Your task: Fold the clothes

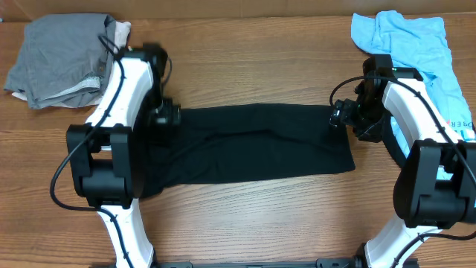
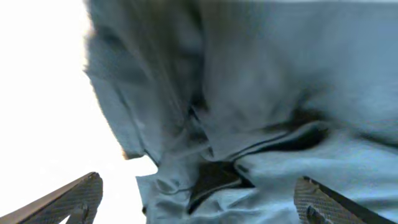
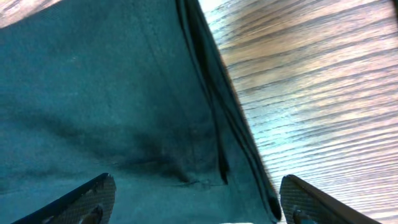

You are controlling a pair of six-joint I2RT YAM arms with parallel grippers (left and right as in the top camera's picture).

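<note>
A black T-shirt (image 1: 253, 145) lies folded into a long band across the middle of the wooden table. My left gripper (image 1: 169, 113) hovers over its upper left corner, jaws spread wide and empty. In the left wrist view the rumpled cloth (image 2: 261, 106) fills the frame between the two fingertips (image 2: 78, 196). My right gripper (image 1: 341, 115) stands open above the upper right corner. The right wrist view shows the shirt's hemmed edge (image 3: 214, 118) running between the fingers (image 3: 87, 199), with nothing gripped.
A grey garment (image 1: 63, 56) with off-white cloth under it lies crumpled at the back left. A light-blue garment (image 1: 416, 45) is spread at the back right, partly beneath the right arm. Bare wood (image 1: 253, 74) lies behind and in front of the black shirt.
</note>
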